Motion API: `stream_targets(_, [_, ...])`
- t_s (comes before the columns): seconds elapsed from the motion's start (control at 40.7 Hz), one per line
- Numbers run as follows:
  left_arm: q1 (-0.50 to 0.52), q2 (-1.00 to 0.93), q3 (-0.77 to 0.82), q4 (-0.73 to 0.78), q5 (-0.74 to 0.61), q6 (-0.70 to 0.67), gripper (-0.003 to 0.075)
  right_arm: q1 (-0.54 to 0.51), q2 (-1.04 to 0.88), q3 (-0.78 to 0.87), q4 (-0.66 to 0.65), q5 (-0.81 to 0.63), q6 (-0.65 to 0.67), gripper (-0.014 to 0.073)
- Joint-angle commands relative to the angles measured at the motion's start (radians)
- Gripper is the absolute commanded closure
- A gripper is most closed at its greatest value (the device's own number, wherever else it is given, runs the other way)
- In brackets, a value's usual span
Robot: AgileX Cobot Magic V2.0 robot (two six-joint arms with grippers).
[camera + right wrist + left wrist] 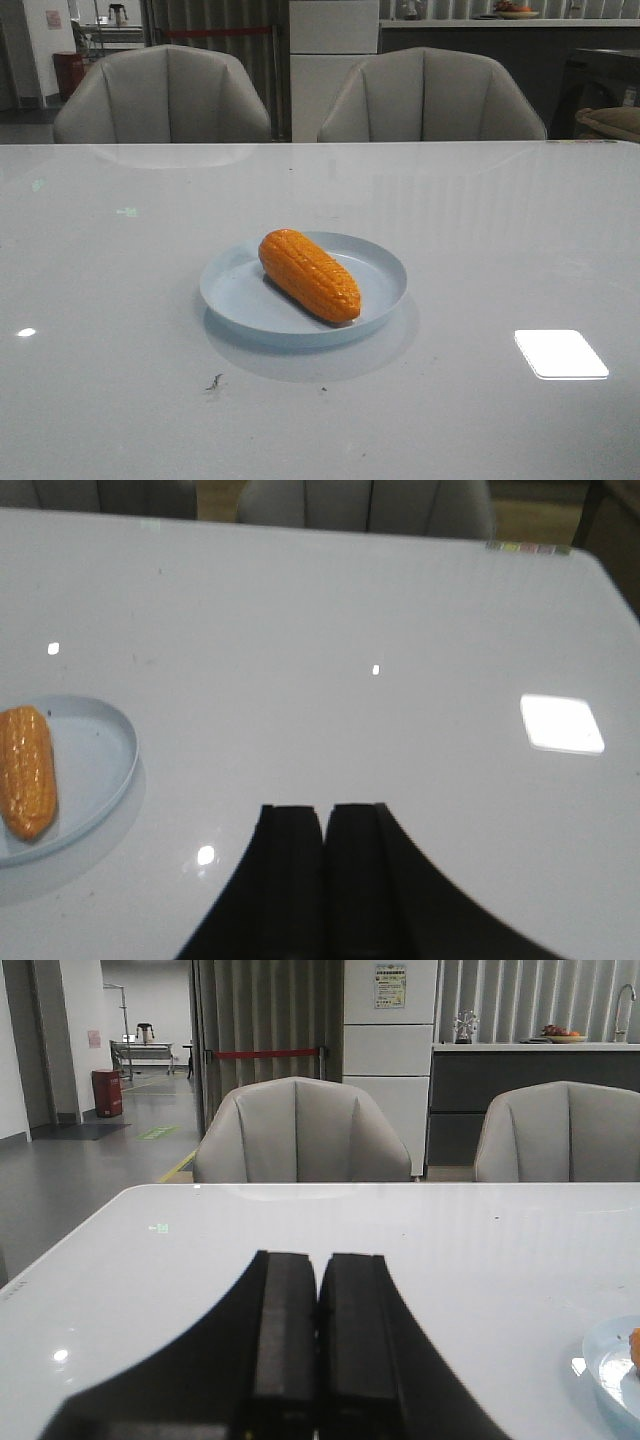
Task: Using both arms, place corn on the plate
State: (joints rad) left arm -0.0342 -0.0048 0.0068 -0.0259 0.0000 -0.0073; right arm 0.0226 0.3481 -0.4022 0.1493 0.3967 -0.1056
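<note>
Down at the near edge of the white table, a small dark speck sits just in front of the plate. Left gripper hovers above the tabletop, its two black fingers pressed together with nothing between them. Right gripper looks the same: fingers closed flat against each other, empty, well apart from the plate. And there's the corn, orange and glossy, lying diagonally across the pale-blue plate, blunt end toward the far left, tapered tip toward the near right, fully inside the rim. Beyond the table's far edge, two grey chairs stand side by side.
</note>
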Motion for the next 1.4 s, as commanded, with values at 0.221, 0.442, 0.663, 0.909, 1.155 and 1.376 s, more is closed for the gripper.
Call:
stream_targets(0.221, [0.0,-0.008,0.002,-0.005,-0.082,-0.003,0.0631,0.0,-0.385,0.412,-0.108,-0.41,0.008,0.0557])
stream_targets(0.442, [0.0,-0.008,0.002,-0.005,-0.081,-0.003,0.0631,0.008,-0.381,0.415,-0.105,-0.335,0.073,0.0557])
stream_targets(0.663, [0.0,-0.008,0.002,-0.005,-0.081,-0.003,0.0631,0.008,-0.381,0.415,-0.105,-0.332,0.073,0.0557])
stream_targets(0.909, [0.0,-0.008,0.002,-0.005,-0.081,-0.003,0.0631,0.008,-0.381,0.415,-0.105,-0.332,0.073,0.0557])
stream_targets(1.155, [0.0,-0.008,0.002,-0.005,-0.081,-0.003,0.0631,0.008,-0.381,0.415,-0.105,-0.332,0.073,0.0557])
stream_targets(1.376, [0.0,-0.008,0.002,-0.005,-0.081,-0.003,0.0631,0.008,-0.381,0.415,-0.105,-0.332,0.073,0.0557])
